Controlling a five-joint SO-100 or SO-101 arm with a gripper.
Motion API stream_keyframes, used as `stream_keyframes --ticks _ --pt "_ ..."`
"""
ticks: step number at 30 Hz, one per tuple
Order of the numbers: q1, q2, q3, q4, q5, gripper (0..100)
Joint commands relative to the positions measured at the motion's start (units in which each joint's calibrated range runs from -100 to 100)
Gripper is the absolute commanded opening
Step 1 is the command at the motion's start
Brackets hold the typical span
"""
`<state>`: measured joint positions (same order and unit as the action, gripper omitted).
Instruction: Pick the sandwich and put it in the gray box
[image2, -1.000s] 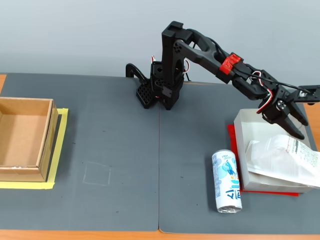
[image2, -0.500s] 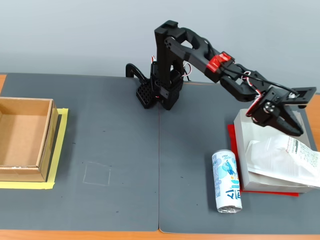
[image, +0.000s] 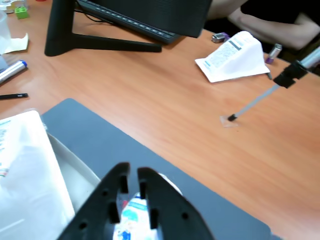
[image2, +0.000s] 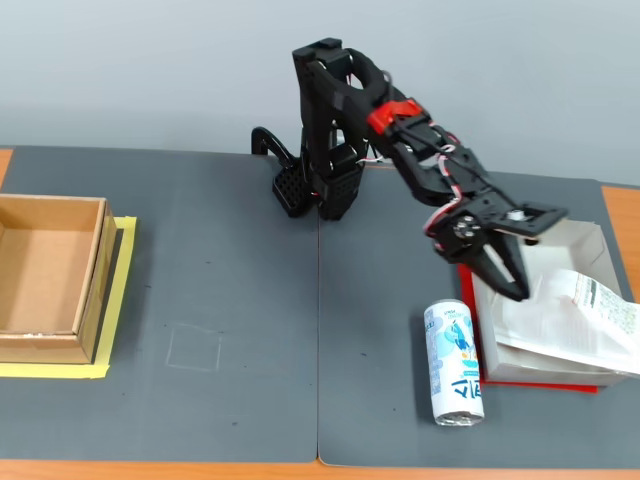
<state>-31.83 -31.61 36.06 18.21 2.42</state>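
The sandwich (image2: 565, 315), a clear wrapped package with a white printed label, lies tilted inside the gray box (image2: 585, 240), with its right end over the box's rim. My gripper (image2: 512, 285) hangs above the box's left wall, pointing down and to the right, shut with nothing in it. In the wrist view the gripper (image: 132, 175) shows only a thin slit between its black fingers. There the sandwich (image: 25, 170) fills the lower left, next to the gray box wall (image: 80, 172).
A blue-and-white drink can (image2: 455, 350) lies just left of the gray box and shows below my fingers as the can (image: 134, 220). A red mat (image2: 465, 275) sits under the box. A brown cardboard box (image2: 45, 275) stands far left on yellow tape. A monitor stand (image: 90, 40) rises beyond the mat.
The arm has swung left, from above the gray box's back right to over its left wall near the can. The sandwich and can have not moved.
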Motion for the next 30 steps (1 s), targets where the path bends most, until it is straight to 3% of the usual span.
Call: stream_keyframes --ticks 1,7,14,22,30 --pt "3.6 -7.2 4.6 0.2 -0.3 2" --pt "7.8 -16.4 14.6 1.1 -0.3 2" --pt "12.1 -25.4 20.7 11.6 -1.6 2" --pt "15.9 -35.1 32.0 12.3 -1.8 2" --pt "18.7 -46.6 40.2 22.3 -1.8 2"
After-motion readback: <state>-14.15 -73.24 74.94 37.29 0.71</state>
